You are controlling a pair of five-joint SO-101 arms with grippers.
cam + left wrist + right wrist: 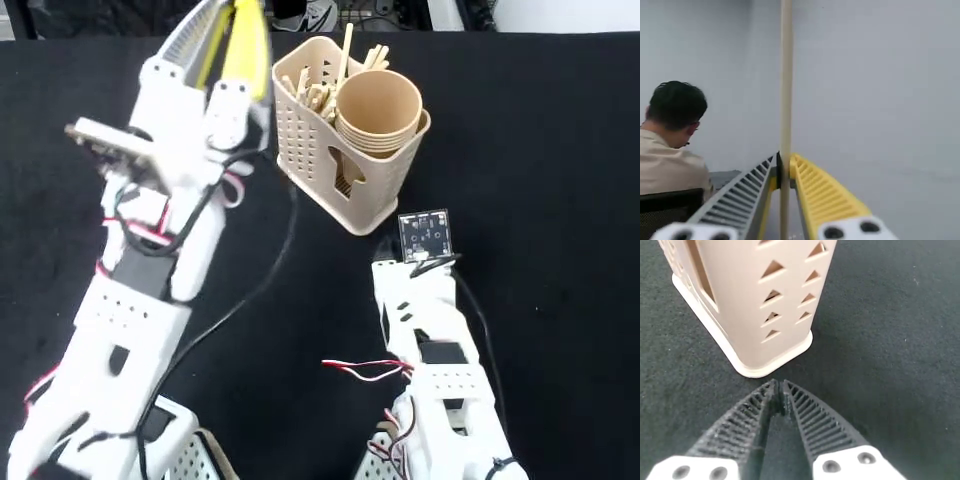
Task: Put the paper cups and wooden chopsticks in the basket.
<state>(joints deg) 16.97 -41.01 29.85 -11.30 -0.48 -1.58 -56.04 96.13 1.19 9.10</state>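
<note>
A stack of paper cups (378, 108) stands inside the basket (330, 165), with wooden chopsticks (318, 92) propped in it beside the stack. The left end effector (785, 167) is clamped on one more chopstick (785, 75), which sticks out past its fingertips, high above the tabletop. The right end effector (779, 390), closed together on nothing, sits low over the black tabletop (560, 150) close to the basket's base.
</note>
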